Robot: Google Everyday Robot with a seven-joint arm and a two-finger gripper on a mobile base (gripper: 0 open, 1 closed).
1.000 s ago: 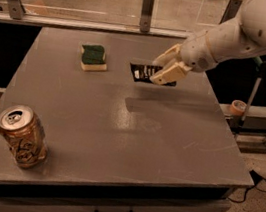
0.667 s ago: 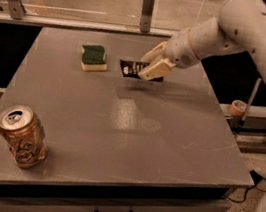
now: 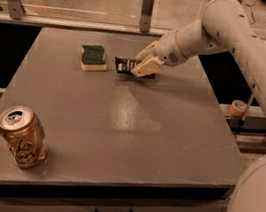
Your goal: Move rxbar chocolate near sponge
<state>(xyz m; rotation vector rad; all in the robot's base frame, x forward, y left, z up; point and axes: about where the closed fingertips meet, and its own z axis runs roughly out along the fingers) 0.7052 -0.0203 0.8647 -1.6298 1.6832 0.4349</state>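
pincer (image 3: 145, 67) hung low over the far part of the table (image 3: 132, 143), a little right of its middle, at the end of a pale arm (image 3: 245, 40) that reached in from the right. its cream fingers (image 3: 149, 65) were drawn narrow onto the right end of the snack bar (image 3: 125, 66), so that end was hidden beneath them, while the left end, black with white lettering, stuck out to the left of the pincer. the bar sat down at the tabletop, roughly flat; whether it touched the surface could not be told. the sponge (image 3: 93, 57), dark green on top and pale yellow below, rested on the table just left of the bar, with a narrow strip of bare table between them. the bar's free end lay between pincer and sponge, and the fingers were clear of the sponge. a tan can (image 3: 21, 136) stood upright near the front left corner, well apart from the rest. beyond the far edge a grey post (image 3: 146, 9) rose from a rail.
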